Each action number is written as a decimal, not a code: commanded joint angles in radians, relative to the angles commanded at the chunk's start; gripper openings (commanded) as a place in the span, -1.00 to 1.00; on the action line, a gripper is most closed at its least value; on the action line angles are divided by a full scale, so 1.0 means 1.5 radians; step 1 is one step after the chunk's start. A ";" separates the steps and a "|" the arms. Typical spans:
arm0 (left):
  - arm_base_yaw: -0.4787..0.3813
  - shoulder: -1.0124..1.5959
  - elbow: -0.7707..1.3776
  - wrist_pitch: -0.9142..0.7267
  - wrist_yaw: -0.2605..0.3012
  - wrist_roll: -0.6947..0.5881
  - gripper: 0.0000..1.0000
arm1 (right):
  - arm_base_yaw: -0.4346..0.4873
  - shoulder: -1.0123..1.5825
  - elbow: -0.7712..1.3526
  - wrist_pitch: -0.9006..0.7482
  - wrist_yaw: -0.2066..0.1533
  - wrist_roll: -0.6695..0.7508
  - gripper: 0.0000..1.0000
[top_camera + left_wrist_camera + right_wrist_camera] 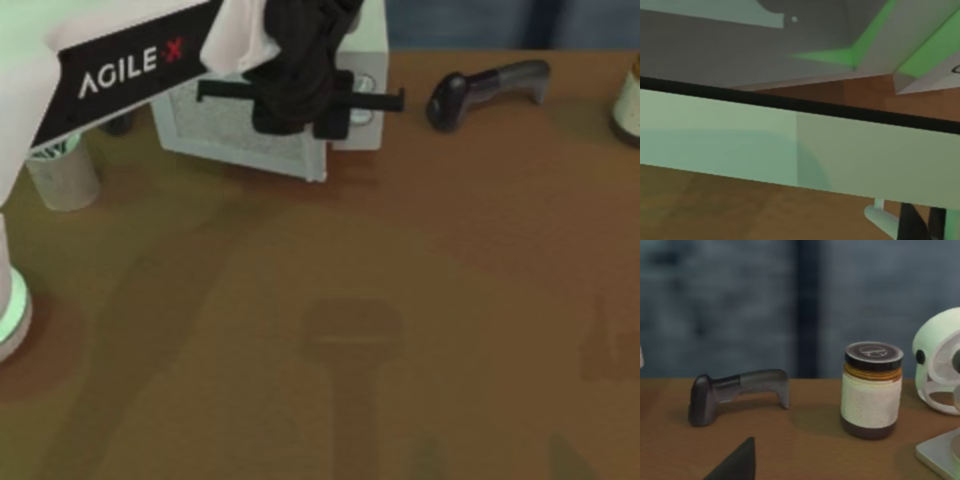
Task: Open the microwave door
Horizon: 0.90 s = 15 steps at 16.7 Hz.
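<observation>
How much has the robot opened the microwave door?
Part way: the microwave door stands swung out at an angle from the microwave. The left gripper is at the door's free edge, working it. Left to do: swing it wide. The right arm is out of sight.

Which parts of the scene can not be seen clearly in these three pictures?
- Left gripper: its black wrist covers the fingers in the top view; open or shut is unknown.
- Pale white-green microwave door with grey mesh window: handle edge hidden by that gripper.
- Jar with dark lid: cut off by the top view's right edge.
- Right gripper: only a dark tip shows in the right wrist view.
</observation>
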 joint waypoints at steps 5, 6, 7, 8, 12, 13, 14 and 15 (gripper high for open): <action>0.000 0.000 0.000 0.000 0.000 0.000 -1.00 | 0.000 0.000 0.000 0.000 0.000 0.000 1.00; 0.000 0.000 0.000 0.000 0.000 0.000 -1.00 | 0.000 0.000 0.000 0.000 0.000 0.000 1.00; 0.000 0.000 0.000 0.000 0.000 0.000 -1.00 | 0.000 0.000 0.000 0.000 0.000 0.000 1.00; 0.000 0.000 0.000 0.000 0.000 0.000 -1.00 | 0.000 0.000 0.000 0.000 0.000 0.000 1.00; -0.001 -0.015 -0.022 0.013 0.011 0.015 -1.00 | 0.000 0.000 0.000 0.000 0.000 0.000 1.00; 0.002 -0.024 -0.040 0.019 0.017 0.028 -1.00 | 0.000 0.000 0.000 0.000 0.000 0.000 1.00; 0.005 -0.033 -0.059 0.024 0.023 0.041 -1.00 | 0.000 0.000 0.000 0.000 0.000 0.000 1.00; 0.007 -0.042 -0.076 0.031 0.029 0.054 -1.00 | 0.000 0.000 0.000 0.000 0.000 0.000 1.00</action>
